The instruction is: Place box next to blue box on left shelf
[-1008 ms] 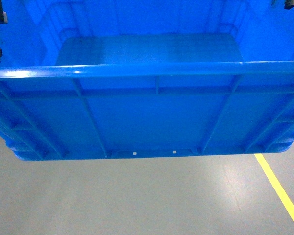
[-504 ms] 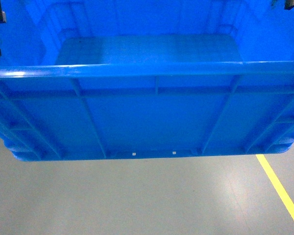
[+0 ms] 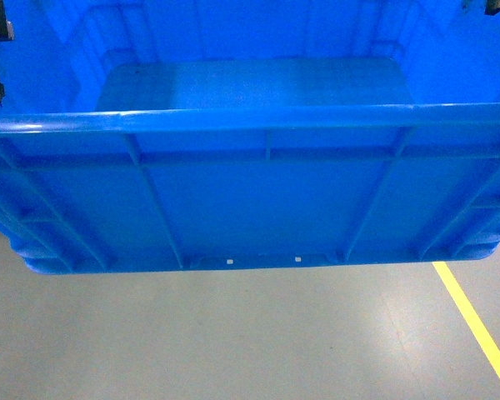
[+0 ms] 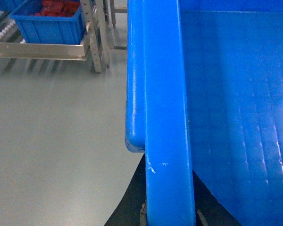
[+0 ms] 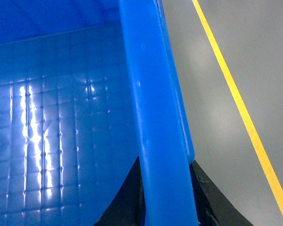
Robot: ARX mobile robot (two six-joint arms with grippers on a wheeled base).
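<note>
Little has moved since a second ago: the box point(image 3: 258, 200) sits at the same height against the yellow floor line point(image 3: 477, 327), unchanged. It hangs clear above the grey floor point(image 3: 233, 342), carried between both arms. The left gripper point(image 4: 167, 214) is clamped over the box's left rim, dark fingers on either side of the wall; the right gripper point(image 5: 167, 202) grips the right rim the same way. Far beyond the left gripper, another blue box point(image 4: 47, 23) with red contents rests on a metal shelf point(image 4: 42, 49)
</note>
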